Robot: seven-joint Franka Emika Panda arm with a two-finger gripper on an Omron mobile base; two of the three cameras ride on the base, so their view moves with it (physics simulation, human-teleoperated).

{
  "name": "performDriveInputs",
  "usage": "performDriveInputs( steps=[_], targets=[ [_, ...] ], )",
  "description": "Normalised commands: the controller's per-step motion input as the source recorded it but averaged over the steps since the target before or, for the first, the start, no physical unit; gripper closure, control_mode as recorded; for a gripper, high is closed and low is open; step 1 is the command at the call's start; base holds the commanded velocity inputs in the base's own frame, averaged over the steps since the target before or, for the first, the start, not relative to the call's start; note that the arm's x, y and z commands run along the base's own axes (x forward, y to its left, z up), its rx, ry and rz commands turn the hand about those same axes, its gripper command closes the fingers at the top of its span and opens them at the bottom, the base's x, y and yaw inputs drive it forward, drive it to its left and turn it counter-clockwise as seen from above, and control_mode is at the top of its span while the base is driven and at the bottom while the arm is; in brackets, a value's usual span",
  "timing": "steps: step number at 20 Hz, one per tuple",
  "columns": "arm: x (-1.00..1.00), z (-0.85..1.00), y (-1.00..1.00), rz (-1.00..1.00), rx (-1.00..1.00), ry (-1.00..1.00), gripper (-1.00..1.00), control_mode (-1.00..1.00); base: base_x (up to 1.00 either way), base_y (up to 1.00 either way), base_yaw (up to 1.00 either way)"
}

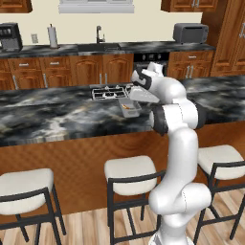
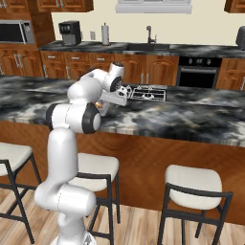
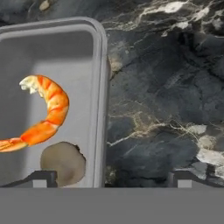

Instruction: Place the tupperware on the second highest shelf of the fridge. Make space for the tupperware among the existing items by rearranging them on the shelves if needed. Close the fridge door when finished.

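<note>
The tupperware [image 1: 129, 109] is a small grey rectangular box lying on the dark marble island counter [image 1: 52, 117]. An orange shrimp [image 3: 48, 113] and a beige round piece lie inside the tupperware [image 3: 65, 57]. My gripper [image 1: 128, 101] hangs just above the box and points down at it. In the hand view the gripper [image 3: 113, 178] is open, and its two tips stand on either side of the box's right wall [image 3: 99, 109]. In the right base view my arm covers most of the box beside the gripper [image 2: 103, 107]. The fridge, its door, its shelves and the existing items are out of view.
A cooktop [image 1: 111, 92] is set into the island just behind the box. Three stools [image 1: 131, 174] stand along the island's near side. On the back counter are a sink tap [image 1: 98, 34], a toaster [image 1: 190, 32] and a coffee machine [image 1: 9, 37].
</note>
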Motion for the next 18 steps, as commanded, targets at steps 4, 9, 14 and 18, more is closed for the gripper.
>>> performDriveInputs(
  steps=[4, 9, 14, 18],
  targets=[
    [0.23, -0.24, 0.09, 0.00, -0.05, 0.01, -1.00, -1.00, 0.00, 0.00, 0.00],
    [0.26, -0.14, 0.09, 0.00, -0.02, 0.00, -1.00, -1.00, 0.00, 0.00, 0.00],
    [0.32, -0.07, 0.01, 0.00, 0.00, 0.00, -1.00, -1.00, 0.00, 0.00, 0.00],
    [0.29, -0.14, 0.00, 0.00, 0.00, 0.00, -1.00, -1.00, 0.00, 0.00, 0.00]
  ],
)
